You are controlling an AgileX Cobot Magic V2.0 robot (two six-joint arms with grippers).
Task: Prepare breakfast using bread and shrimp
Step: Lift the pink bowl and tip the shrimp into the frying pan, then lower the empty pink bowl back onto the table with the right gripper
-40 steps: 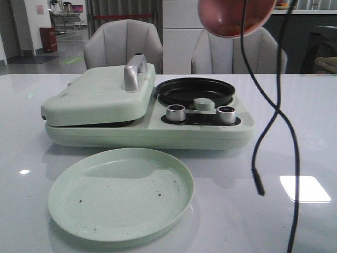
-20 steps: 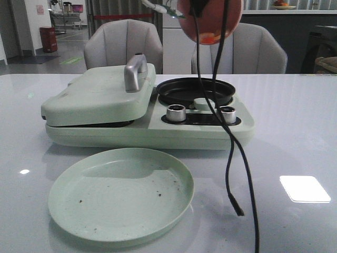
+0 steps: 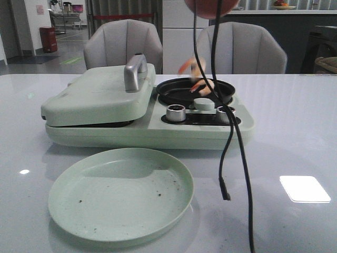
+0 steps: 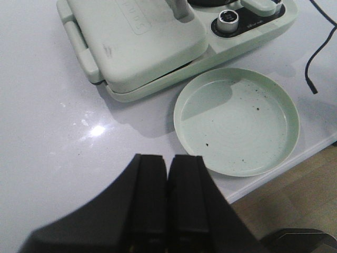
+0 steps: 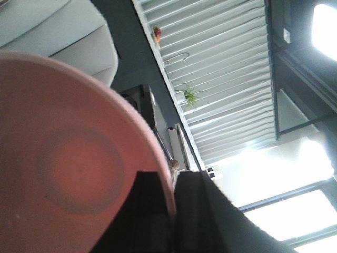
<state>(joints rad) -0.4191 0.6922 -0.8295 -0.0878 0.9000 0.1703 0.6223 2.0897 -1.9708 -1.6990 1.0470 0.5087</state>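
Note:
Several pinkish-orange shrimp (image 3: 194, 73) are blurred in mid-air just above the round black pan (image 3: 176, 94) of the pale green breakfast maker. A pink bowl (image 3: 210, 5) hangs tipped over the pan at the top edge of the front view. My right gripper (image 5: 175, 182) is shut on the rim of this bowl (image 5: 68, 158), whose underside fills the right wrist view. My left gripper (image 4: 167, 158) is shut and empty, above the table's near edge beside the green plate (image 4: 237, 121). The bread is out of view; the maker's lid (image 3: 100, 92) is closed.
An empty pale green plate (image 3: 60, 182) with a few dark crumbs lies in front of the maker. A black cable (image 3: 231, 132) dangles from above over the maker's knobs (image 3: 176, 112) and the table's right half. Two grey chairs stand behind the table.
The pink bowl has moved left and up over the pan and tipped. The shrimp have left the bowl and are falling towards the pan. The dangling cable has swung left.

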